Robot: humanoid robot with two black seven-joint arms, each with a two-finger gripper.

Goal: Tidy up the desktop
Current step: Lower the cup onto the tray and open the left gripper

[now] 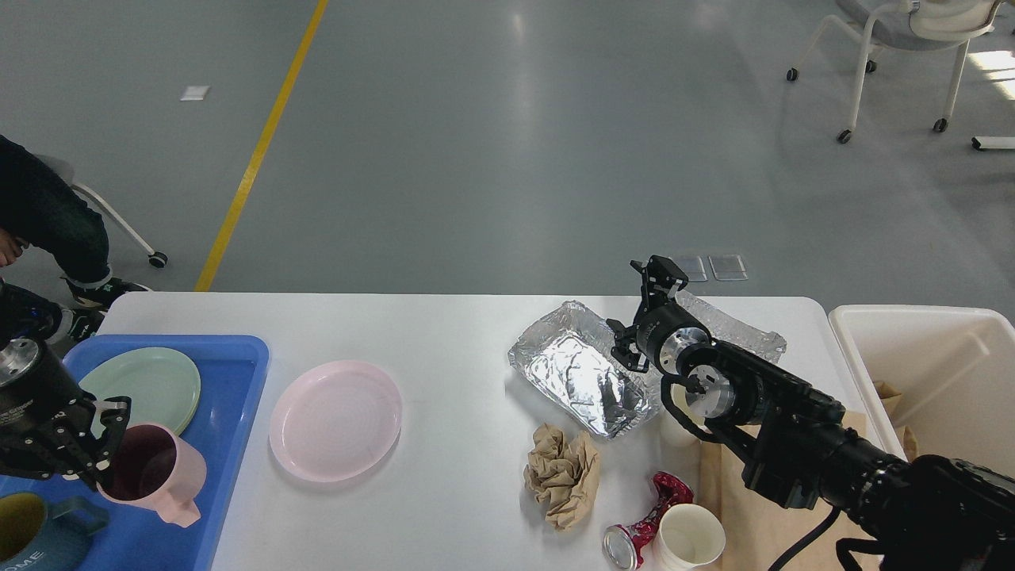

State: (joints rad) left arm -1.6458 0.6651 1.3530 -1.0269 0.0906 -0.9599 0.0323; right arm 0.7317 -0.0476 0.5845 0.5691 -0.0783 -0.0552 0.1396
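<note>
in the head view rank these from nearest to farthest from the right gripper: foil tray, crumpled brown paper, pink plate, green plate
From the right gripper:
1. Foil tray, right under and beside it at the desktop's right.
2. Crumpled brown paper, nearer the front edge, below the foil tray.
3. Pink plate, at the middle left of the desktop.
4. Green plate, far left, in the blue tray.

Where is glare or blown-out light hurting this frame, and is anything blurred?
Head view: sunlight blows out the floor patch at the upper right edge; the foil tray glints brightly, hiding its creases in spots; a pale streak of light reflects off the floor. The desktop is evenly lit with soft shadows. Nothing is noticeably blurred.
</note>
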